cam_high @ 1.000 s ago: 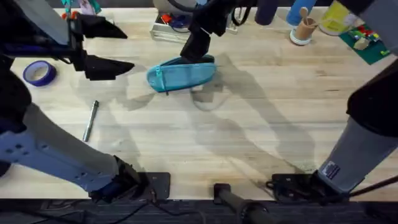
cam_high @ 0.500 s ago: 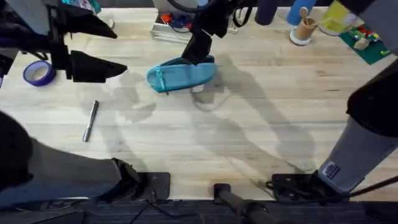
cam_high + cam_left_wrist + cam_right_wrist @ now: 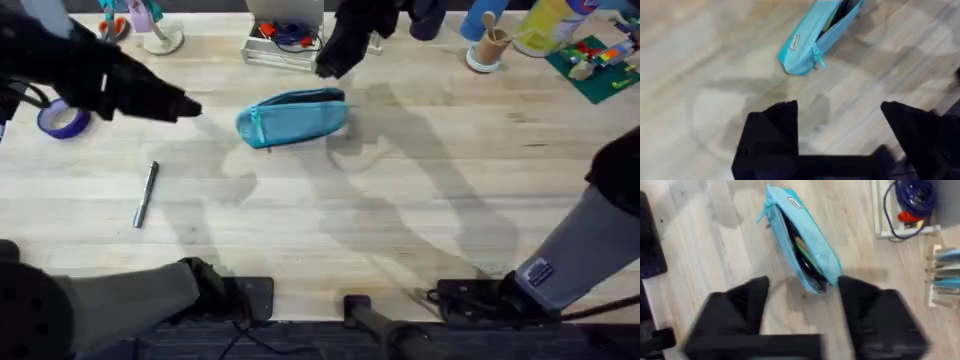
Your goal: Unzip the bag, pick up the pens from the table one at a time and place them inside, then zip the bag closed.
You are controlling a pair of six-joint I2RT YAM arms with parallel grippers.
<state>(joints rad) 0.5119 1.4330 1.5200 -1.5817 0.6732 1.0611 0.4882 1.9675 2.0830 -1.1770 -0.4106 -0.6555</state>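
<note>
We see the bag (image 3: 292, 118) lying unzipped toward the desk's (image 3: 400, 230) far middle, pens (image 3: 801, 250) visible inside. One grey pen (image 3: 146, 193) lies well to its left. Left end effector (image 3: 840, 112) hangs spread beside the bag; right end effector (image 3: 802, 287) hovers spread above it, empty.

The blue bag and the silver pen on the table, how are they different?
The bag is teal-blue fabric and plump; the pen is a thin, silvery-grey stick. The bag is longer than the pen. The bag lies unzipped with things showing inside, as the right wrist view shows; the pen lies bare on the table, nearer the left arm's base. Both rest on the table, with neither gripper touching them.
</note>
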